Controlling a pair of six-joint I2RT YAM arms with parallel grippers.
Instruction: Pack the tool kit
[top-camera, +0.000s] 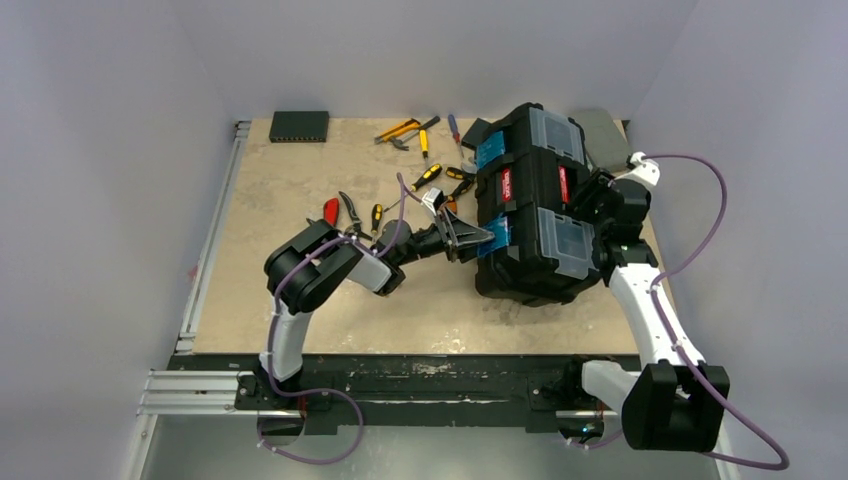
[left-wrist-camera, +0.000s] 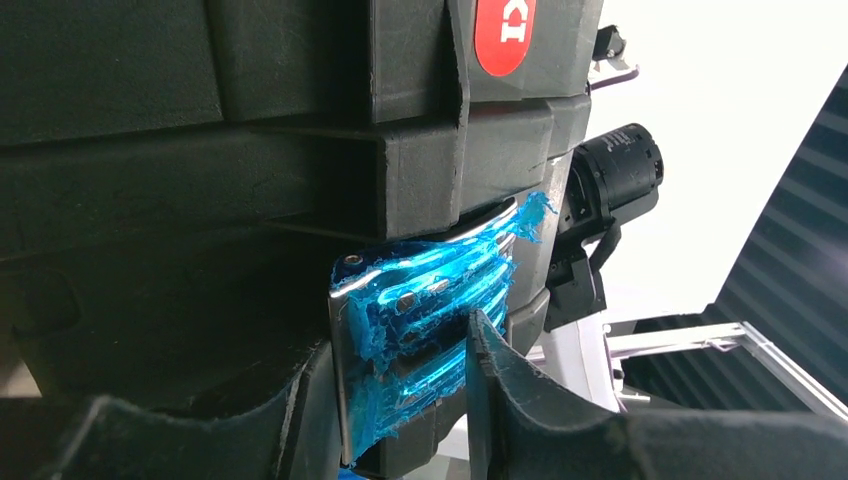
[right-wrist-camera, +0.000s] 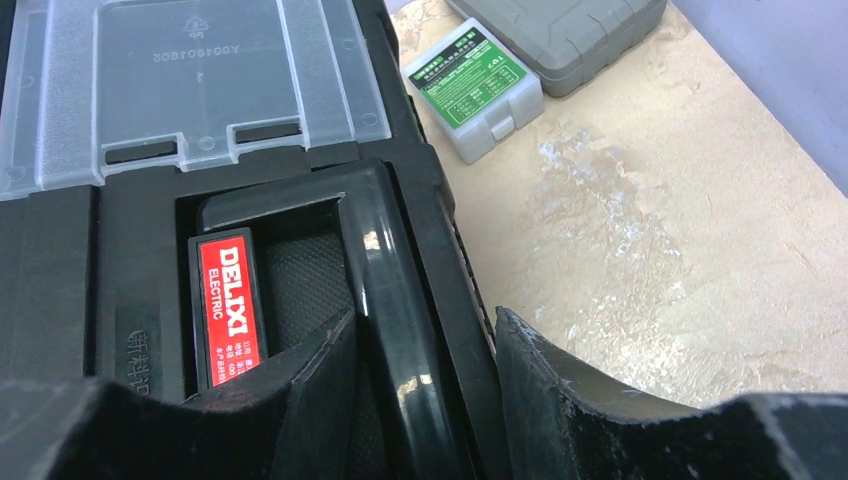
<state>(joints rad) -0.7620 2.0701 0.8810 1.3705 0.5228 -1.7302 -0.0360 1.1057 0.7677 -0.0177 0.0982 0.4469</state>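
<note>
The black toolbox (top-camera: 535, 205) lies at the table's right, lid shut, its two clear-lidded compartments (top-camera: 556, 133) facing up. My left gripper (top-camera: 465, 238) reaches in from the left. Its jaws are shut on the nearer blue latch (left-wrist-camera: 430, 310), one finger (left-wrist-camera: 290, 420) against the latch's metal edge and the other over its right part. My right gripper (top-camera: 600, 195) is on the box's right side. In the right wrist view its jaws (right-wrist-camera: 425, 320) close on the glossy black handle (right-wrist-camera: 390, 280) and lid edge, beside the red label (right-wrist-camera: 228, 305). Yellow-black screwdrivers (top-camera: 425, 178) and red-handled pliers (top-camera: 332, 210) lie loose left of the box.
A small grey case with a green label (right-wrist-camera: 475, 90) and a larger grey case (right-wrist-camera: 560, 35) sit just right of the toolbox. A flat black box (top-camera: 299, 126) lies at the back left edge. More hand tools (top-camera: 405, 130) are scattered at the back centre.
</note>
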